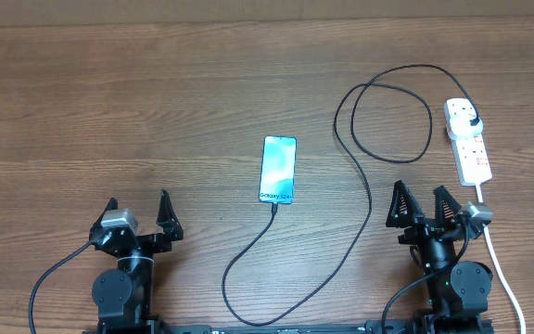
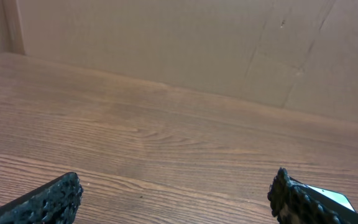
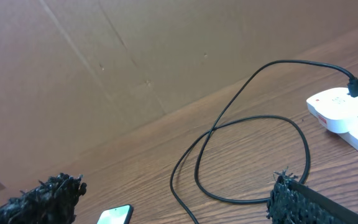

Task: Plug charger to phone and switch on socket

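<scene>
On the wooden table (image 1: 156,93) the phone (image 1: 278,171) lies mid-surface, the charger (image 1: 369,199) tip at its near end (seated or not, unclear) and its plug in the socket (image 1: 474,153) far right; the left gripper (image 1: 138,200) and right gripper (image 1: 419,189) hover wide and empty, so plugging seems first, needing a fine pinch at that tip.

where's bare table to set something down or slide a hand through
The table is barest on its left half, from the phone to the left edge, ahead of the left gripper. A narrower lane runs between the phone and the charger cable. It is crowded on the right, where the cable loops beside the socket, ahead of the right gripper.
</scene>
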